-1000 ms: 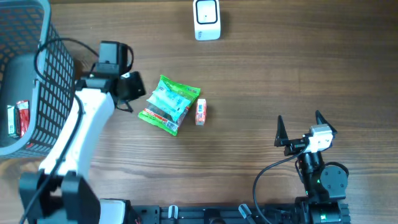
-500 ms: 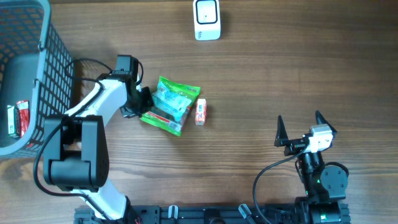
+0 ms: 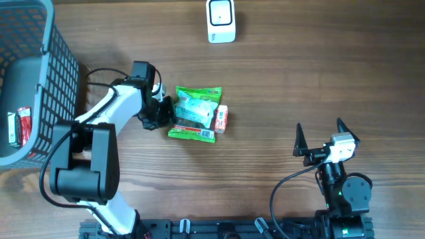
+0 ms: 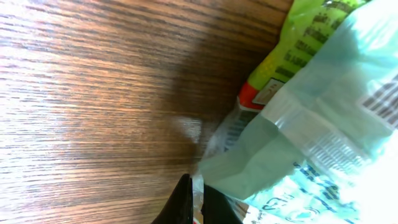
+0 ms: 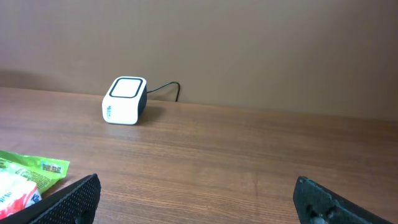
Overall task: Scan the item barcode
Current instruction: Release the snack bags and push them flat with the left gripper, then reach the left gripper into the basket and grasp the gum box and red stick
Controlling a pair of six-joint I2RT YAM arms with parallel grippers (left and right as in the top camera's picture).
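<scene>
Since a second ago the green packet (image 3: pixel 196 113) has swung square and slid right. Near right, the right gripper (image 3: pixel 319 126) idles spread; mid-table the left gripper (image 3: pixel 165 114) pinches the packet's left seam, about to let it go.

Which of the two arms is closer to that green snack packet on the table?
Left. The left gripper is pinched shut on the left edge of the green packet; the right gripper sits open, far off toward the front right of the table.
</scene>
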